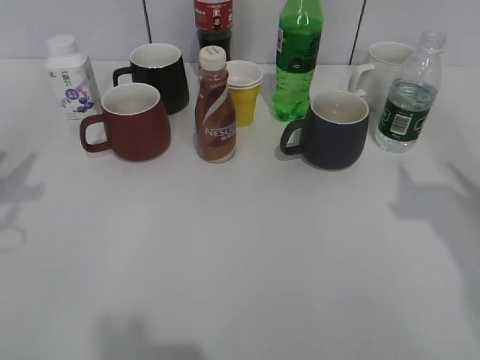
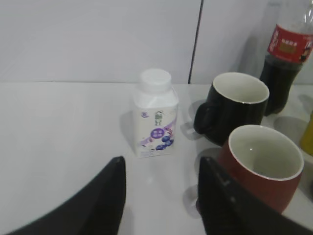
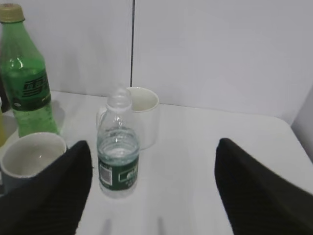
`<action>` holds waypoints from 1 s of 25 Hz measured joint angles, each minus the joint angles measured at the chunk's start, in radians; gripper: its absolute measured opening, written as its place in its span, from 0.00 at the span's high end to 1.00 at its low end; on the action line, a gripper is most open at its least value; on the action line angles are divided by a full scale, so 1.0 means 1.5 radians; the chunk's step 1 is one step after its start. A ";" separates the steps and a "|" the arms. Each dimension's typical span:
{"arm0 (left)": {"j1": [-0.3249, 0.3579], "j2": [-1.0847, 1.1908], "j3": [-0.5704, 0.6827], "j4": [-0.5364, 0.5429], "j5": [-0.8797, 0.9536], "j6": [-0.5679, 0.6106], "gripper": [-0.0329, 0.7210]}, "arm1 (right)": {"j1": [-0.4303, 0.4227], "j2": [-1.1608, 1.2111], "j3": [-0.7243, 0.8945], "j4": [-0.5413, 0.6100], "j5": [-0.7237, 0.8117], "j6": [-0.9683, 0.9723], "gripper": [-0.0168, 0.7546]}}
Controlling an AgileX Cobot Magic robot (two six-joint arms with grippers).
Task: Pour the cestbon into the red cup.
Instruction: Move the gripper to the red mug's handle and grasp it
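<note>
The cestbon (image 1: 407, 96), a clear ribbed bottle with a dark green label and no cap, stands upright at the far right; in the right wrist view (image 3: 118, 144) it stands between my open right gripper's (image 3: 152, 147) jaws, nearer the left one and beyond the tips. The red cup (image 1: 132, 122) stands at the left, empty, handle to the left; in the left wrist view (image 2: 261, 164) it is just right of my open, empty left gripper (image 2: 161, 164). Neither gripper shows in the exterior view.
A small milk bottle (image 1: 70, 77), black mug (image 1: 160, 74), brown Nescafe bottle (image 1: 215, 106), yellow paper cup (image 1: 244, 91), cola bottle (image 1: 213, 22), green soda bottle (image 1: 297, 60), navy-grey mug (image 1: 334, 130) and white mug (image 1: 381, 66) stand along the back.
</note>
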 joint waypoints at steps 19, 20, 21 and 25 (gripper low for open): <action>-0.082 0.431 0.000 0.002 -0.379 0.000 0.46 | 0.000 0.344 0.001 0.045 -0.359 0.000 0.22; -0.082 0.449 0.000 0.003 -0.397 0.000 0.45 | 0.000 0.352 0.001 0.053 -0.366 0.000 0.22; -0.082 0.464 0.000 0.004 -0.415 0.000 0.44 | 0.000 0.359 0.001 0.065 -0.377 0.000 0.22; -0.082 0.498 0.000 0.006 -0.468 0.000 0.39 | 0.000 0.375 0.001 0.090 -0.432 0.000 0.22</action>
